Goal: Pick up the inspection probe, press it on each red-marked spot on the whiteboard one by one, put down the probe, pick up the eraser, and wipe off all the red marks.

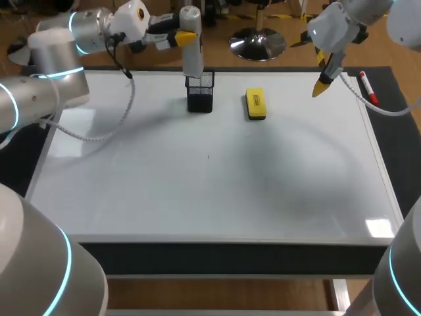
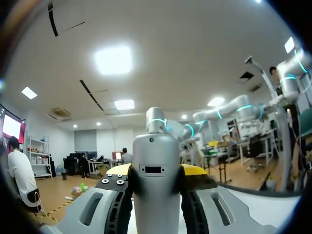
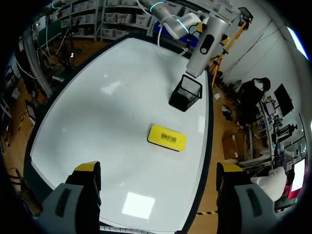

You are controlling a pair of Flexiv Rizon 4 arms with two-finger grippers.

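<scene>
Nearest us, the whiteboard [image 1: 131, 197] carries a tiny dark speck [image 1: 208, 156] near its middle. Farther on, the yellow eraser [image 1: 255, 104] lies flat at 3 o'clock of the black mesh holder [image 1: 200, 95], near it. Our left gripper [image 1: 187, 38] clamps the grey inspection probe [image 1: 192, 58] upright, its lower end at the holder's rim. Our right gripper [image 1: 322, 85] hangs over the board's far right edge, fingers spread wide and holding nothing. A red marker [image 1: 368, 87] lies at its 3 o'clock.
</scene>
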